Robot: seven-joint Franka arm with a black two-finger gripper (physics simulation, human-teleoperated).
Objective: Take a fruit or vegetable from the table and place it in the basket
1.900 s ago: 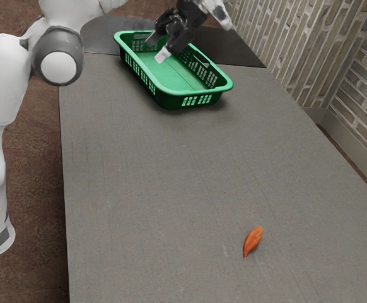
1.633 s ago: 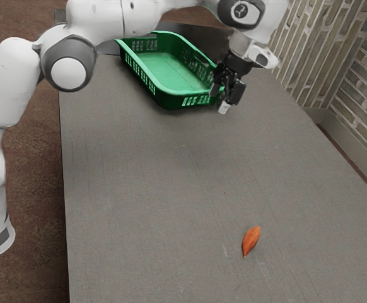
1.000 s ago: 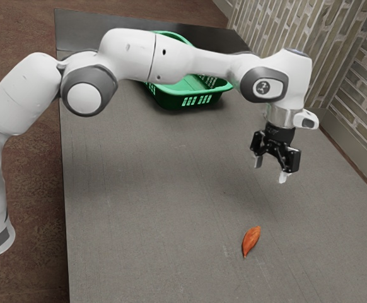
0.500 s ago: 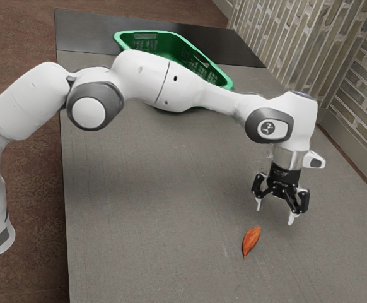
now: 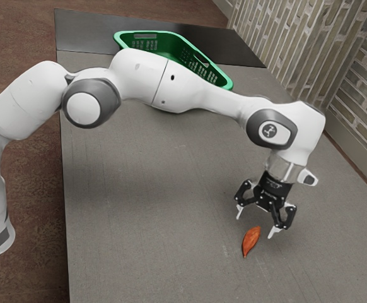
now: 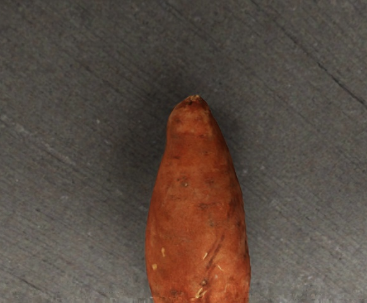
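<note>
1. Hanging just above the table with my two fingers spread well apart, my gripper [image 5: 255, 223] has hold of nothing. It leans a little, its tips turned toward the exterior view's lower left.
2. Right by my fingertips is the sweet potato [image 5: 251, 242], orange-red and lying on its side on the grey table [image 5: 139, 252]. My wrist view has it up close: a blunt, narrow end, a fatter body, a few pale flecks and dark creases in the skin.
3. Behind the hand, my white arm [image 5: 193, 91] arches across from the exterior view's left.
4. Beyond the arm, well apart from the sweet potato, sits the green basket [image 5: 149, 44], upright, with slotted walls. My own arm covers much of its inside, so I can't tell all that may be in there. Under its far part is the table's dark end section [image 5: 82, 31].
5. Past the table's edge, on the exterior view's right, stands a brick wall [image 5: 354, 69].
6. At the first earlier picture I was over the basket; half a second ago I was off to the sweet potato's side. Now I'm lower and closer to it, my fingers about as wide apart as then. Sweet potato and basket haven't budged.
</note>
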